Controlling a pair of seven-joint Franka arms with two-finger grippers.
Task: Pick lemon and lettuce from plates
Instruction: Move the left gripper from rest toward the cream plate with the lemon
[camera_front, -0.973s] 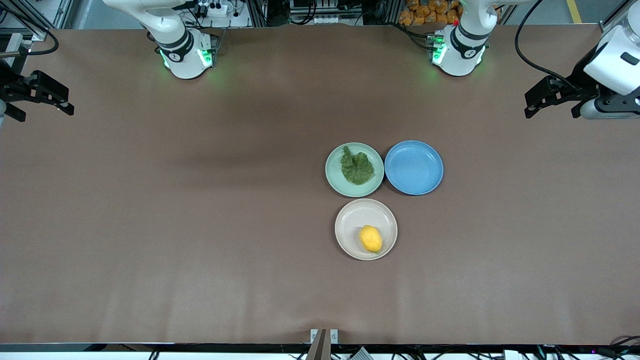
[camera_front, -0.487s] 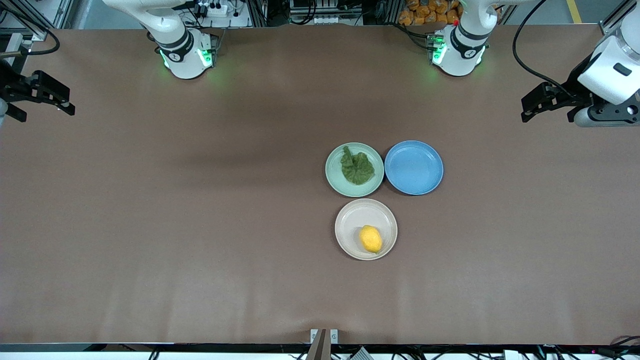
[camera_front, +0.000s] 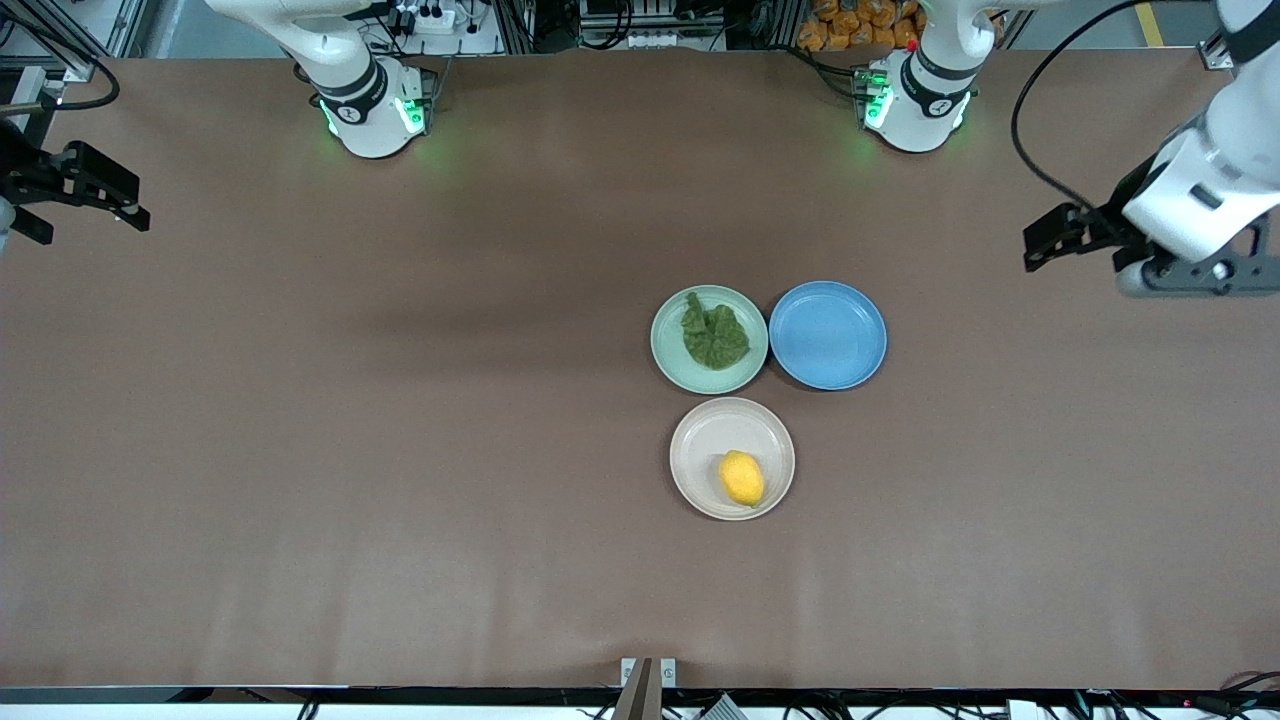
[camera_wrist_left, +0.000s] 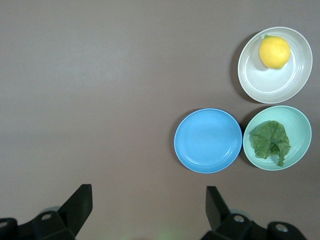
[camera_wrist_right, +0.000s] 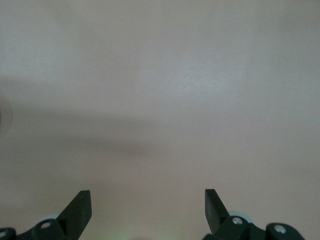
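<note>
The yellow lemon (camera_front: 741, 478) lies on the beige-cream plate (camera_front: 700, 445), nearest the front camera. The dark green lettuce (camera_front: 714, 335) lies on the pale green plate (camera_front: 668, 345), just farther from the camera. Both also show in the left wrist view: the lemon (camera_wrist_left: 274, 51) on its plate (camera_wrist_left: 270, 82), the lettuce (camera_wrist_left: 270, 141) on its plate (camera_wrist_left: 300, 127). My left gripper (camera_front: 1050, 242) is open and empty, in the air over the table at the left arm's end. My right gripper (camera_front: 120, 205) is open and empty, over the table's edge at the right arm's end.
An empty blue plate (camera_front: 828, 334) sits beside the pale green plate, toward the left arm's end; it also shows in the left wrist view (camera_wrist_left: 208, 140). The brown table (camera_front: 400, 420) is bare around the three plates. The right wrist view shows only bare table (camera_wrist_right: 160, 100).
My left gripper has moved lower in the front view and a little toward the plates. The right arm, the plates, the lemon and the lettuce have not moved.
</note>
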